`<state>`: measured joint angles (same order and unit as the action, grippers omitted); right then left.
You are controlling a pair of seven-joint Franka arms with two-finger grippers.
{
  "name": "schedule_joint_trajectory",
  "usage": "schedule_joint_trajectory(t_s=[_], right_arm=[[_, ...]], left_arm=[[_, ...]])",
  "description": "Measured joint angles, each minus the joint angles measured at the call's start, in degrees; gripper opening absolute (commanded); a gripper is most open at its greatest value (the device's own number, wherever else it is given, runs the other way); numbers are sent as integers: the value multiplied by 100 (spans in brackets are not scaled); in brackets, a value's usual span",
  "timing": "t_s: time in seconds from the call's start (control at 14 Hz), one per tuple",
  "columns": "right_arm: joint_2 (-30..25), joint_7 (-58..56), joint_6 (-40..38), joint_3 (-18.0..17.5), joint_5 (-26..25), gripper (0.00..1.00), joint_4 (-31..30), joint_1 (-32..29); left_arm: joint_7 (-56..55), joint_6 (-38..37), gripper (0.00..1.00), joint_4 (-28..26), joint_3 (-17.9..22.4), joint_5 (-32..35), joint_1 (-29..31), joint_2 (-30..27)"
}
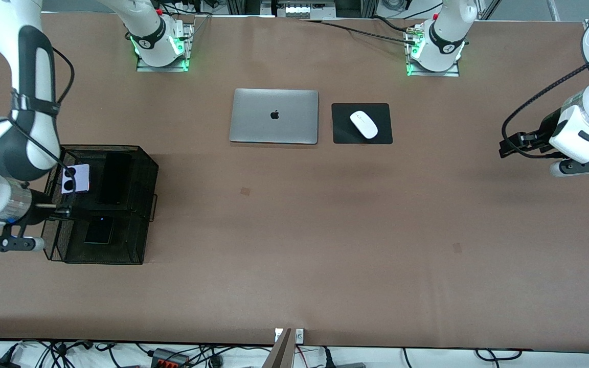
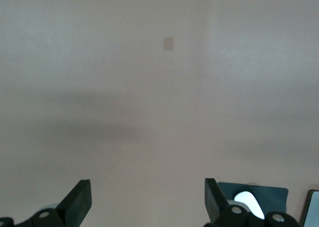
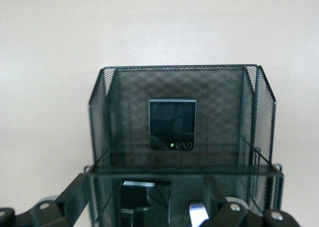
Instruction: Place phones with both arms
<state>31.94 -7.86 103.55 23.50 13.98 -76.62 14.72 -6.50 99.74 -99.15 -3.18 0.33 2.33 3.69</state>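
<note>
Inside the black mesh basket (image 1: pixel 141 204) lie the long black phone (image 1: pixel 114 178), lilac-white phone (image 1: pixel 76 178) and squarish black phone (image 1: pixel 99 230). Right gripper (image 1: pixel 62 204) hovers over it, jaws spread. Left gripper (image 1: pixel 509 145) waits over bare table (image 1: pixel 325 230), jaws spread.

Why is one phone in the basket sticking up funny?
The lilac-white phone looks tilted, leaning near the rim of the black mesh basket under the open right gripper, while both black phones lie flat. Nothing looks spilled or broken.

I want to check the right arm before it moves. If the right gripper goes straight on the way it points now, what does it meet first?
Probably the black mesh basket. The right gripper, open, sits at the basket's edge, facing the squarish black phone inside. Depth is unclear, so the basket's crossbar or that phone may come first.
</note>
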Motion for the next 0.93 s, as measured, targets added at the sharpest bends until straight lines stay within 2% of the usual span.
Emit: schedule_joint_trajectory(t_s=[0.29, 0.57, 0.93], right_arm=[[-186, 0, -691, 10, 0, 100, 495, -2], [-190, 0, -924, 39, 0, 100, 832, -14], [-349, 415, -1088, 53, 0, 100, 937, -21]], left_arm=[[251, 202, 100, 0, -10, -17, -1, 73], [268, 229, 100, 0, -19, -21, -3, 78], [276, 275, 100, 0, -19, -21, 4, 78]])
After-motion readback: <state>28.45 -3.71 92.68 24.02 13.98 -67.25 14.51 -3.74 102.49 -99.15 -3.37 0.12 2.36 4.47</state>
